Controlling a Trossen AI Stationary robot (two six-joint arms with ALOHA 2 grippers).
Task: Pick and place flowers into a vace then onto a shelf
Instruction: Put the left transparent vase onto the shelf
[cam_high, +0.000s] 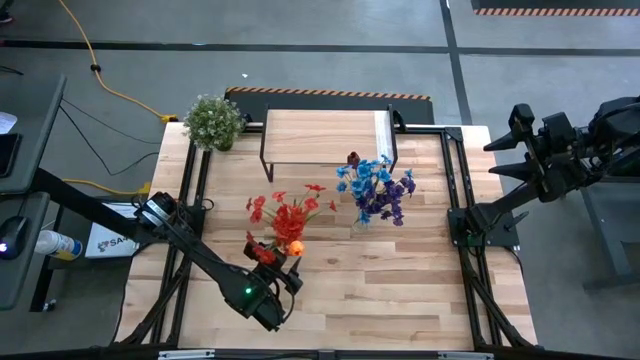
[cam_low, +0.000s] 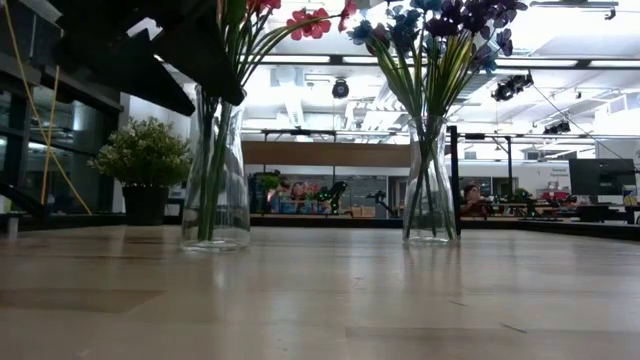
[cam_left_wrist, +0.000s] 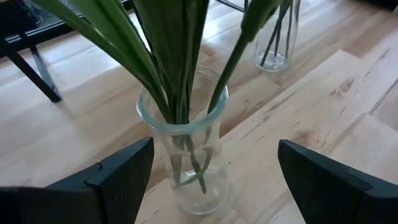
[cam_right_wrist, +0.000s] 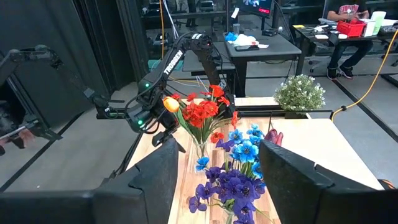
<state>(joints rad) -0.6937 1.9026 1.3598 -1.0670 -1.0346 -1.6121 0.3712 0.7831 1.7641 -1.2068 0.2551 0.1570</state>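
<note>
While the left tool hangs spread wide just in front of a clear glass vase, I see nothing pinched between its fingers; the glass stands free in the gap ahead of them. That vase holds the red flowers and the orange tulip, their green stems bunched together and running down to the bottom of the glass. In the low view it stands upright on the tabletop, left of the second vase.

The second vase, also clear glass and upright, carries the blue and purple flowers, with a small dark red bud at the shelf side of that bunch. Both vases rest on the tabletop, near each other but apart, just in front of the shelf, whose wood top is bare. A bushy potted plant sits at the shelf's left end.

My right tool waits off the tabletop's right edge, raised, its fingers spread and holding nothing
</note>
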